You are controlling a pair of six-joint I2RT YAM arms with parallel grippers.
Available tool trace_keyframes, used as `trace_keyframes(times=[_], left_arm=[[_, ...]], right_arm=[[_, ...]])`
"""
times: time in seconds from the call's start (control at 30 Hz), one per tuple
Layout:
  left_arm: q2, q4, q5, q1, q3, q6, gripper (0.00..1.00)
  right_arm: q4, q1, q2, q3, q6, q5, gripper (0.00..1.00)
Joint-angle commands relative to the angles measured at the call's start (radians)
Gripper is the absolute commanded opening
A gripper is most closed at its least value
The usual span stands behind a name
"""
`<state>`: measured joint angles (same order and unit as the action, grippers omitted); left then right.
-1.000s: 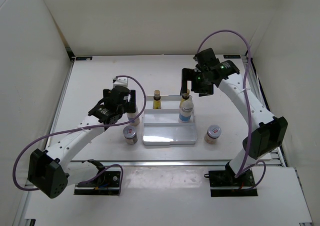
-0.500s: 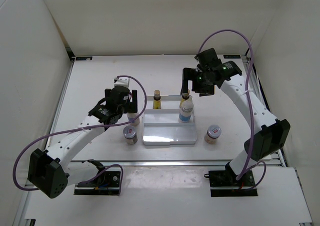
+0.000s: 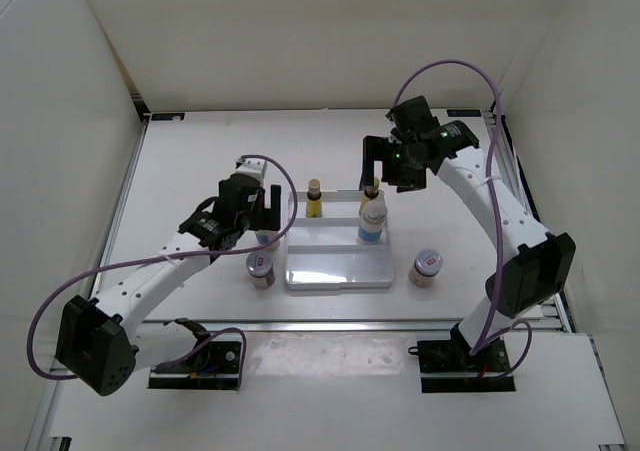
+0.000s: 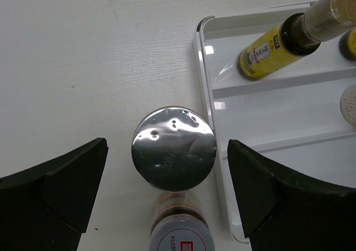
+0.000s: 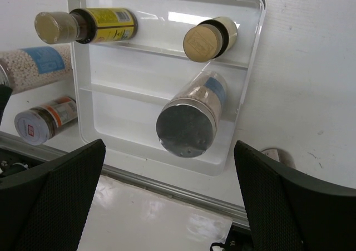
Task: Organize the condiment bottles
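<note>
Short silver-lidded reddish-labelled jar [image 3: 260,268] is set left of the white rectangular stepped tray [image 3: 335,279], a second such jar [image 3: 427,267] right of it. Tall blue-labelled silver-capped bottle [image 4: 173,149] at the tray's left edge is flanked by the left gripper [image 3: 262,216], fingers spread, not touching. Another blue-labelled bottle [image 3: 371,221] is stood in the tray, slim yellow brown-capped bottle [image 3: 314,201] and second yellow bottle [image 5: 208,38] on the back step. Right gripper [image 3: 387,176] is held above, fingers apart, empty.

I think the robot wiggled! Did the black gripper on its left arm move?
Yes. The left arm's black two-finger gripper slid a little to the right in the top view, closer to the left edge of the white rectangular stepped tray.
</note>
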<state>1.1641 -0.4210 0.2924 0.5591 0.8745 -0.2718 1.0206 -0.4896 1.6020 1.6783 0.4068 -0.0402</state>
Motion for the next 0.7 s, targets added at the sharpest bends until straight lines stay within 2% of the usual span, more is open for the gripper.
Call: trace_keyframes(times=[0.0,0.07,0.1,0.23,0.3,0.4,0.53,0.63,0.67], left_arm=[[-0.015,0.025,-0.032,0.001,-0.008,0.016,0.98],[-0.015,0.034,-0.041,0.001,-0.008,0.016,0.91],[-0.015,0.034,-0.041,0.001,-0.008,0.026,0.82],[-0.015,0.045,-0.050,0.001,-0.008,0.026,0.64],[-0.015,0.045,-0.050,0.001,-0.017,0.036,0.60],[-0.015,0.045,-0.050,0.001,-0.017,0.036,0.47],[-0.015,0.045,-0.026,0.001,-0.006,0.057,0.34],[-0.015,0.045,0.013,0.001,0.018,0.077,0.19],[-0.015,0.045,0.040,0.001,0.035,0.077,0.11]], right_arm=[[-0.008,-0.004,0.015,0.047,-0.017,-0.015,1.00],[-0.008,-0.004,0.015,0.047,-0.017,-0.015,1.00],[-0.008,-0.004,0.015,0.047,-0.017,-0.015,1.00],[0.001,-0.004,0.015,0.047,-0.017,-0.015,1.00],[0.001,-0.004,0.015,0.047,-0.017,-0.015,1.00],[0.001,-0.004,0.024,0.047,-0.017,-0.015,1.00],[0.001,-0.004,0.024,0.047,-0.017,-0.015,1.00],[0.001,-0.004,0.024,0.047,-0.017,-0.015,1.00],[0.001,-0.004,0.024,0.047,-0.017,-0.015,1.00]])
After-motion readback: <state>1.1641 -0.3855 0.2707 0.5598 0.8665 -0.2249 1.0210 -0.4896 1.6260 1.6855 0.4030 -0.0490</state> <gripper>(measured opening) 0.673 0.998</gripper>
